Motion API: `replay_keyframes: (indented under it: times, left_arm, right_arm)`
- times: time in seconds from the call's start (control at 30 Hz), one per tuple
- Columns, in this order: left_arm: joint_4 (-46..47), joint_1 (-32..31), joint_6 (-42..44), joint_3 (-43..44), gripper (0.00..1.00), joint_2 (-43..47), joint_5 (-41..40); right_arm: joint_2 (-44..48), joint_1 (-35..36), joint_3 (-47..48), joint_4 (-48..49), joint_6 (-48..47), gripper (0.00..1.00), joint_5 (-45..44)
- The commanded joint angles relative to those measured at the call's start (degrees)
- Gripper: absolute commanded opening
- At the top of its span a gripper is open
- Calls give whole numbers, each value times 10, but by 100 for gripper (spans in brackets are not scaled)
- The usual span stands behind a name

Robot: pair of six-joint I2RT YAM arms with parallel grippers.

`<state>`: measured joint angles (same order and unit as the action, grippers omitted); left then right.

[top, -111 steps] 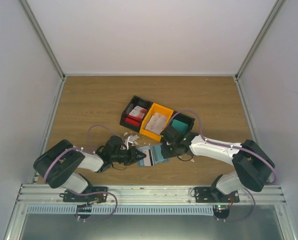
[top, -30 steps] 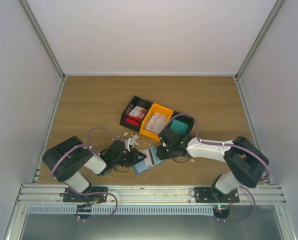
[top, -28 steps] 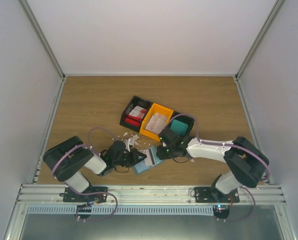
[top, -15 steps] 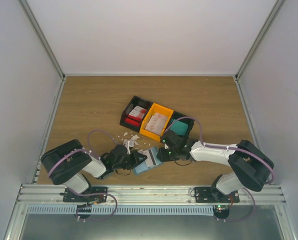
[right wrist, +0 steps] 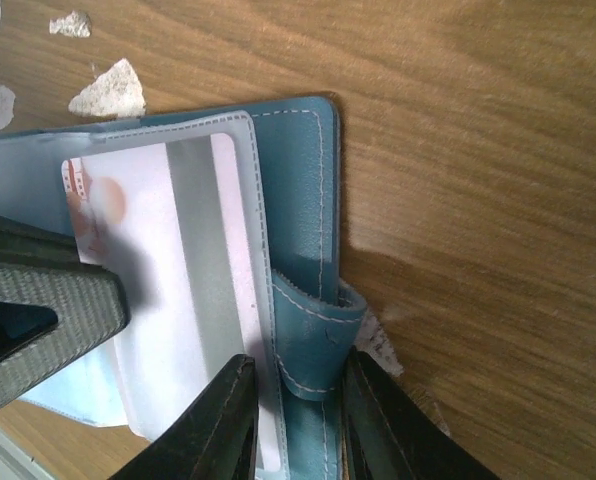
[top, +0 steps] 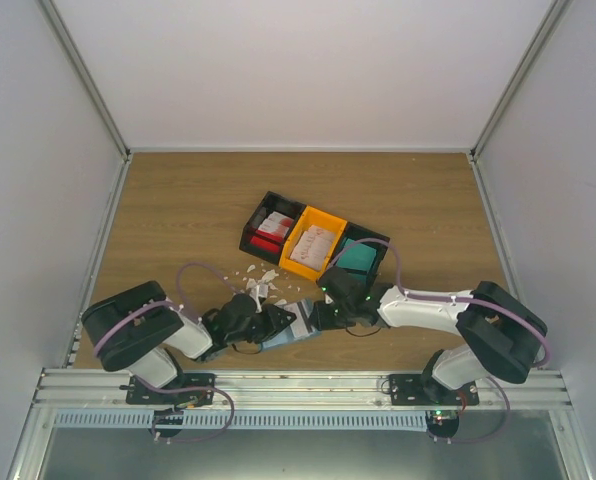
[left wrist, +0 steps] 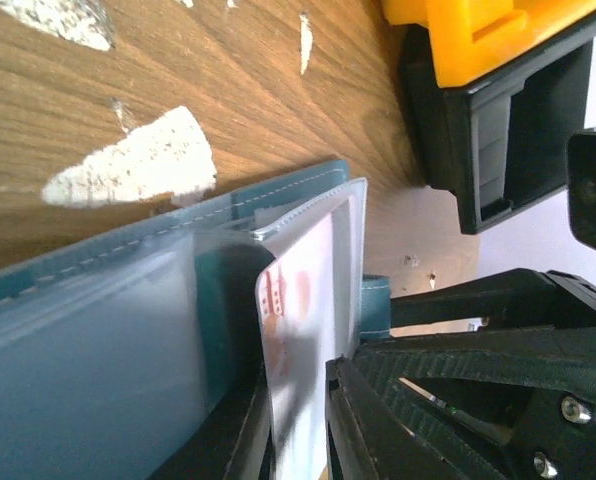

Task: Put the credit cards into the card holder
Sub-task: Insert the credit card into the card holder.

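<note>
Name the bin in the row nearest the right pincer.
The black end bin holding the teal block, just by the right pincer; the orange bin and the other black bin lie farther off.

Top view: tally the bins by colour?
Black bins: 2
Orange bin: 1
Total: 3
</note>
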<state>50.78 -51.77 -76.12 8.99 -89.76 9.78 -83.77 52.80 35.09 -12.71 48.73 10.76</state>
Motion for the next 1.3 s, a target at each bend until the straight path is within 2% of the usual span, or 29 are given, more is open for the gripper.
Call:
replay_keyframes:
  times: [0.0, 0.23, 0.4, 0.63, 0.77, 0.9, 1.0, 1.17, 1.27]
  left_arm:
    - [-78, -10, 10, -18, 23, 47, -18]
    - [-275, -6, 44, 0, 56, 202, -55]
    - [-398, 9, 55, 10, 72, 285, -65]
    - [-542, 94, 167, 79, 80, 341, 21]
    - [-625, 136, 241, 143, 85, 325, 61]
    - [-684, 168, 301, 183, 97, 284, 99]
    - [-741, 176, 313, 209, 99, 273, 54]
    - [-798, 187, 274, 207, 99, 319, -28]
    - [-824, 210, 274, 202, 99, 339, -47]
  right_arm:
    - [-29, 23, -24, -90, 23, 26, 14]
    - [-26, 21, -20, -93, 33, 26, -6]
    - [-26, 19, -14, -92, 34, 26, -14]
    - [8, 13, 18, -109, 21, 27, -50]
    - [24, -1, 46, -121, 8, 32, -76]
    - [33, -18, 85, -128, -18, 36, -96]
    - [36, -29, 114, -128, -43, 39, -107]
    - [12, -46, 178, -138, -107, 44, -128]
    - [-9, -65, 219, -142, -145, 46, -143]
